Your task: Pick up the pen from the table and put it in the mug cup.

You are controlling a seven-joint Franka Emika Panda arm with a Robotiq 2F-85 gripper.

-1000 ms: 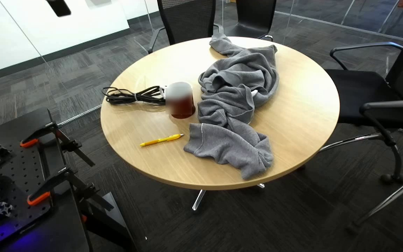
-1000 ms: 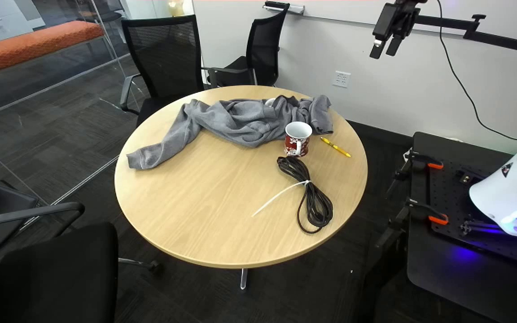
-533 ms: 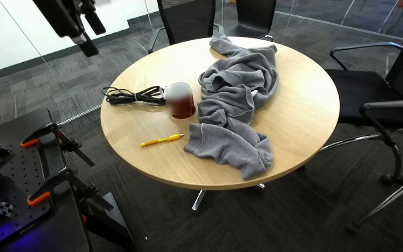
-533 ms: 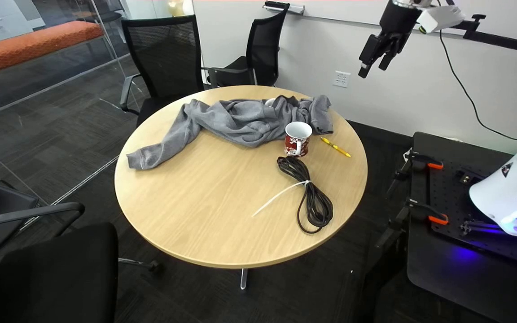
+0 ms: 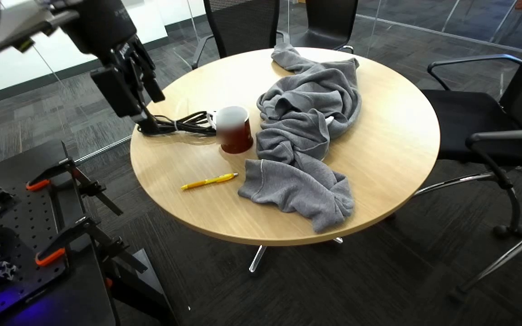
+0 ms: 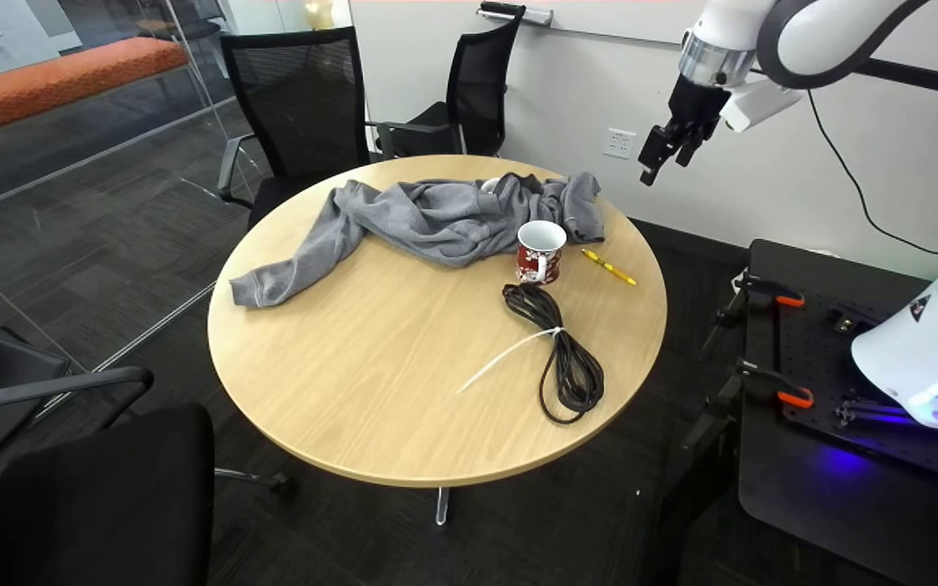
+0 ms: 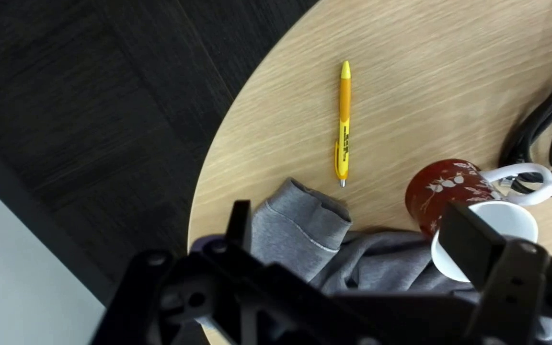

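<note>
One table (image 6: pixel 355 366), folks, and on it one pen (image 7: pixel 344 120) near the edge, one mug (image 7: pixel 441 191) farther in, one cable (image 6: pixel 573 370) by the edge, one sweater (image 6: pixel 453 221), and one white tie (image 6: pixel 508 351) (yes, just the one, on that cable). One gripper (image 7: pixel 353 235), two fingers (image 7: pixel 472 247) on it! Out beyond the table's edge, at least three chairs (image 5: pixel 243 27); along the edge of one black stand (image 6: pixel 811 529), two clamps (image 5: pixel 56 170), orange-tipped; and one wall socket plate (image 6: pixel 620 144).
</note>
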